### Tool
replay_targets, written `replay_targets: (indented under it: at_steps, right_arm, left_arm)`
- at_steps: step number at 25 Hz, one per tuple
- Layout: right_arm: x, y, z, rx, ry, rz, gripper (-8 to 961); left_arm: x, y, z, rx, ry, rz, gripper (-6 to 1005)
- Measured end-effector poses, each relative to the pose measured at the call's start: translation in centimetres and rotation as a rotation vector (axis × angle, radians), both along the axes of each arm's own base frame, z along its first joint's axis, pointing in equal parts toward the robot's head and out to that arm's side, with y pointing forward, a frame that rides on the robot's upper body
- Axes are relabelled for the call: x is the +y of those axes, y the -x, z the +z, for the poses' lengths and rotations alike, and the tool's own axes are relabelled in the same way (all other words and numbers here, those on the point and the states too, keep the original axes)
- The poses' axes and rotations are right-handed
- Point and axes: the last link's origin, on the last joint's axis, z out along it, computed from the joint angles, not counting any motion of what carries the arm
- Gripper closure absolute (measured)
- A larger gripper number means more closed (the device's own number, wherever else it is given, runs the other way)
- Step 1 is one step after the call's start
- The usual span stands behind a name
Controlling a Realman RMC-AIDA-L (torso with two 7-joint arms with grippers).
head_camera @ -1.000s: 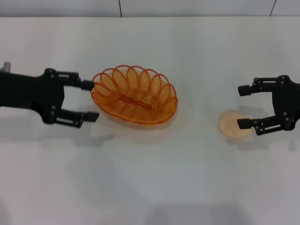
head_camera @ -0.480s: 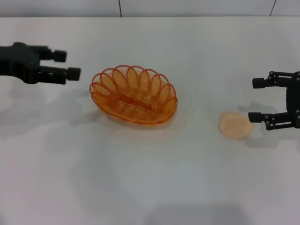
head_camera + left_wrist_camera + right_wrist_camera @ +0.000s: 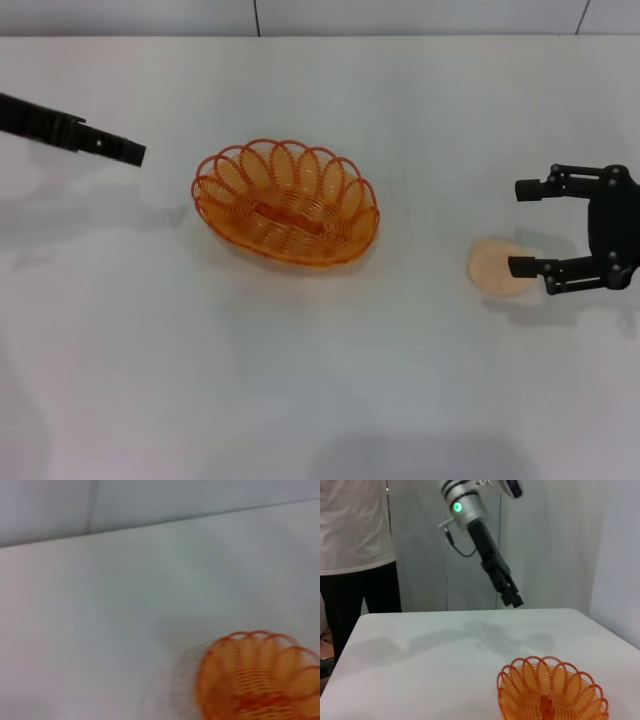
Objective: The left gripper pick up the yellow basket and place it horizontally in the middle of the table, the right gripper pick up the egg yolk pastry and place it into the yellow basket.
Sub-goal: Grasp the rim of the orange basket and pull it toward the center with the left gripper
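The yellow basket (image 3: 286, 203) stands upright on the white table (image 3: 320, 390), left of the middle, and nothing is holding it; it also shows in the left wrist view (image 3: 260, 680) and the right wrist view (image 3: 552, 695). My left gripper (image 3: 135, 152) hangs raised at the far left, clear of the basket, seen edge-on; it also shows in the right wrist view (image 3: 512, 597). The egg yolk pastry (image 3: 497, 268) lies on the table at the right. My right gripper (image 3: 518, 228) is open just right of it, with its nearer fingertip (image 3: 520, 266) at the pastry's edge.
A person in a white shirt and dark trousers (image 3: 360, 555) stands beyond the table's left end. The table's back edge meets a grey wall (image 3: 300, 15).
My left gripper has drawn back from the basket's rim to the far left, turning edge-on. My right gripper pulled back slightly, then returned to the pastry. The basket has not moved.
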Motion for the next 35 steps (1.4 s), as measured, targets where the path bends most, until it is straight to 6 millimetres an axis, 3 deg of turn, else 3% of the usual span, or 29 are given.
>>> replay_targets:
  at_steps: [4, 9, 13, 20, 29, 34, 35]
  right_arm:
    - [-0.1, 0.1, -0.3, 0.004, 0.001, 0.009, 139]
    - [-0.3, 0.3, -0.9, 0.003, 0.018, 0.018, 142]
    - [-0.4, 0.3, -1.0, 0.001, 0.023, 0.023, 144]
    - [-0.5, 0.3, -1.1, 0.002, 0.02, 0.032, 148]
    - [-0.4, 0.2, -1.2, -0.002, 0.011, 0.032, 153]
    - [-0.3, 0.1, -0.9, -0.004, 0.0, 0.034, 156]
    - [-0.3, 0.0, -0.9, -0.004, -0.001, 0.033, 157]
  left_arm:
    - [1.4, -0.2, -1.2, 0.08, -0.006, 0.035, 198]
    - [2.8, -1.1, -4.5, 0.139, 0.019, 0.034, 197]
    - [3.4, -1.7, -7.3, 0.169, 0.03, 0.019, 198]
    - [4.1, -1.9, -10.3, 0.191, 0.03, 0.017, 198]
    - [3.6, -2.0, -12.0, 0.175, 0.036, 0.015, 197]
    - [3.5, -1.9, -12.1, 0.167, 0.039, 0.019, 316]
    - [3.4, -1.9, -12.1, 0.166, 0.04, 0.02, 389]
